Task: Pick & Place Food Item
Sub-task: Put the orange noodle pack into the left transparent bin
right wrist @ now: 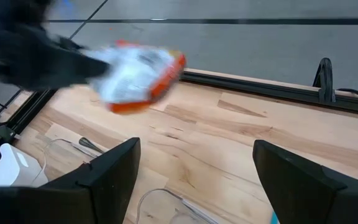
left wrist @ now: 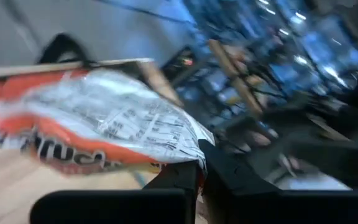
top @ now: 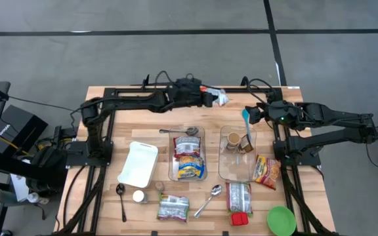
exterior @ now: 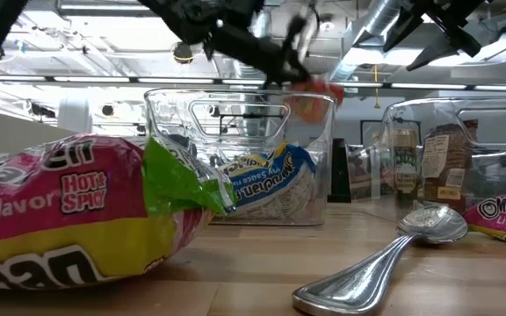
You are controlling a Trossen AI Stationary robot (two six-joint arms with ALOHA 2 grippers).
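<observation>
The orange-and-white noodle packet (top: 219,97) hangs clenched in the left gripper (top: 210,98) jaws, lifted near the far edge of the surface (top: 110,111). Bare wood lies open below these jaws, ahead of the two clear containers (top: 188,152). The right gripper (top: 253,115), jaws released wide and empty, hovers beside the right container. Motion smears the packet's print in both wrist views.

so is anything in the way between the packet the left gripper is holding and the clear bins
Nothing visible. The left gripper holds the orange-and-white packet aloft near the table's far edge. The two clear bins sit open-topped nearer the middle. The right gripper hovers open beside the right-hand bin, off the direct path.
</observation>
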